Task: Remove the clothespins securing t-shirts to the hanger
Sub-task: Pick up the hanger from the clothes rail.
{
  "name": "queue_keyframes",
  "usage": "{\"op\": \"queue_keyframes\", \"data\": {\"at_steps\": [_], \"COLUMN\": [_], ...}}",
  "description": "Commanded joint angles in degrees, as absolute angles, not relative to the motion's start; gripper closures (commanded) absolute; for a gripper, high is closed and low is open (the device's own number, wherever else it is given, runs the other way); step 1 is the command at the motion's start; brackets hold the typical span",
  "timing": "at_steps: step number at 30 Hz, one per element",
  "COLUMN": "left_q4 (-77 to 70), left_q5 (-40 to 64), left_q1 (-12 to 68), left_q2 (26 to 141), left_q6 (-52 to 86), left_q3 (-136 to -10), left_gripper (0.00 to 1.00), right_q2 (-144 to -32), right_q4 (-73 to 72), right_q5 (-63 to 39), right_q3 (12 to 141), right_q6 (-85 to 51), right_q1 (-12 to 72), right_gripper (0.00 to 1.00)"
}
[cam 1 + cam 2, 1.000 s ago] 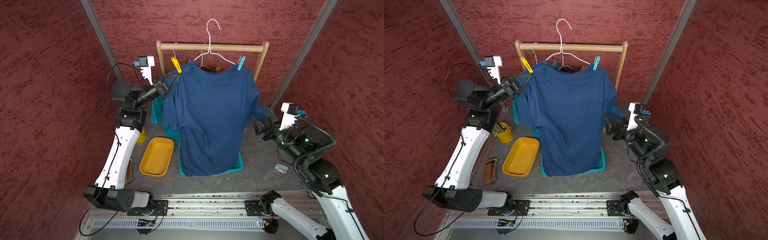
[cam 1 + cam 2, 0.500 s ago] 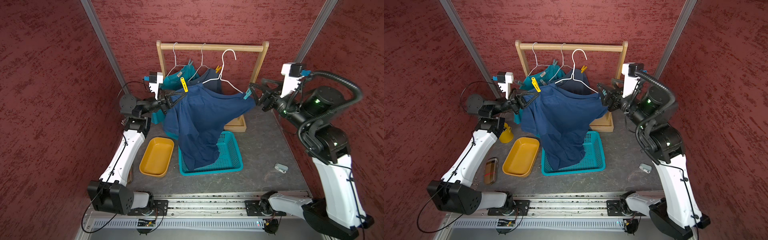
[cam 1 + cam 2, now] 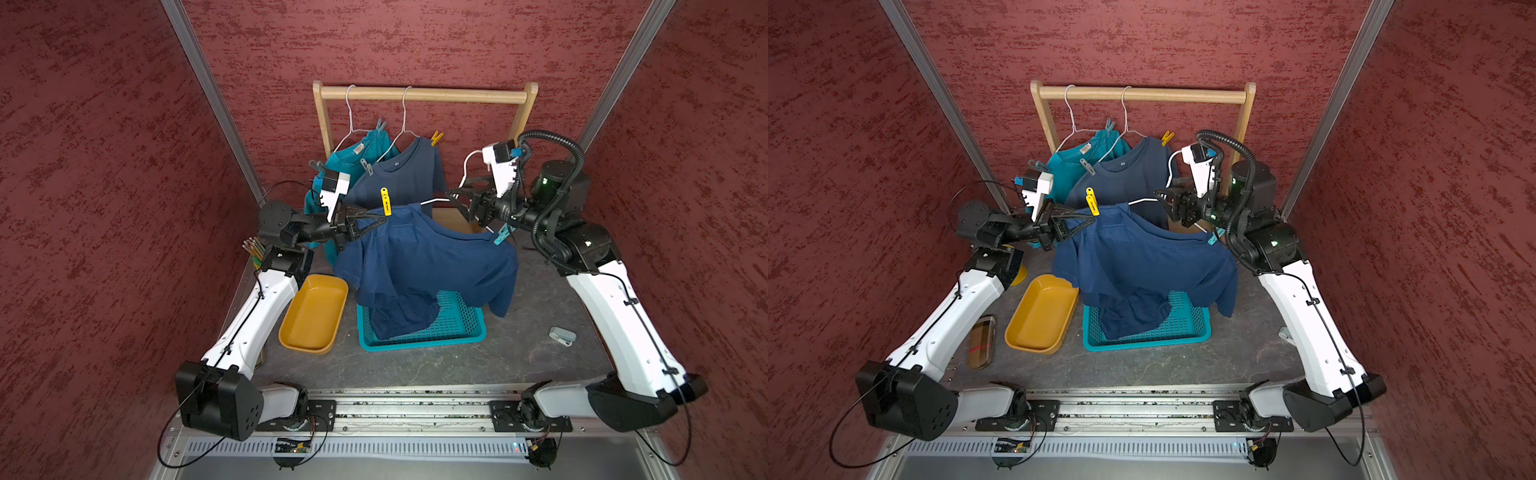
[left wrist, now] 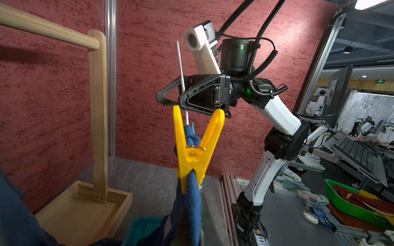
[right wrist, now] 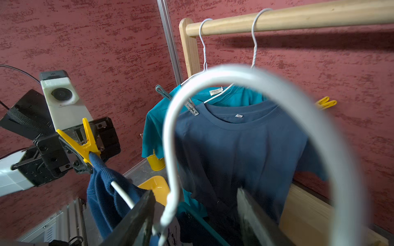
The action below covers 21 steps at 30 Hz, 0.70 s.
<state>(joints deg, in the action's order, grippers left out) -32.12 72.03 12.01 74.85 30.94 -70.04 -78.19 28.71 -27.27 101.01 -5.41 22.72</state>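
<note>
Inside parted right tool (image 5: 194,191), hanger hook (image 5: 170,149)

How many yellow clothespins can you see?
2: one yellow clothespin on the navy shirt by the left claw, the other on the slate shirt at the rack. More may be hidden.

Bright, even overhead light. Both top views sharp, walls bowed toward the edges. Rail (image 5: 298,18) throws a soft shadow on the far wall (image 5: 319,55). Right wrist view: hanger hook (image 5: 245,73) close, badly out of focus. Left wrist view: ceiling lamp (image 4: 375,3) glares, near shirt (image 4: 17,213) soft.
</note>
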Motion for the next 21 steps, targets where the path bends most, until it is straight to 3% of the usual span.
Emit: {"op": "queue_keyframes", "data": {"at_steps": [1, 3, 6, 10, 11, 13, 14, 17, 21], "left_q4": [-32.4, -31.9, -28.7, -23.2, -22.1, -18.1, -15.8, -7.0, 3.8], "left_q5": [71.8, 71.6, 71.6, 70.7, 70.5, 70.4, 70.4, 70.6, 71.0], "left_q1": [12.9, 12.8, 12.5, 12.1, 12.1, 12.1, 12.0, 11.1, 7.1], "left_q2": [74.3, 74.5, 74.0, 72.0, 71.5, 70.3, 69.8, 67.5, 62.7], "left_q6": [27.8, 27.2, 24.9, 20.7, 19.6, 16.8, 15.4, 10.5, 5.7], "left_q3": [-69.5, -69.2, -68.6, -66.6, -66.1, -65.7, -65.7, -65.7, -64.6], "left_gripper": [1.0, 1.0, 1.0, 0.98, 0.91, 0.53, 0.46, 0.34, 0.28], "right_q2": [-77.0, -76.4, -75.6, -75.2, -75.4, -75.8, -75.9, -76.2, -76.6], "right_q4": [17.2, 14.4, 13.3, 15.7, 16.3, 17.8, 18.2, 19.4, 20.9], "right_q5": [-31.1, -31.3, -30.4, -28.2, -28.3, -28.8, -29.4, -32.1, -34.9], "right_q3": [96.4, 94.3, 92.9, 93.1, 93.4, 94.0, 93.9, 93.5, 92.9], "right_q6": [-11.6, -12.6, -11.2, -5.6, -4.1, -0.9, 0.2, 3.7, 5.8], "right_q1": [22.6, 22.5, 22.6, 22.6, 22.6, 22.5, 22.5, 22.6, 22.6], "right_gripper": [0.54, 0.69, 1.0, 1.0, 1.0, 1.0, 1.0, 1.0, 1.0]}}
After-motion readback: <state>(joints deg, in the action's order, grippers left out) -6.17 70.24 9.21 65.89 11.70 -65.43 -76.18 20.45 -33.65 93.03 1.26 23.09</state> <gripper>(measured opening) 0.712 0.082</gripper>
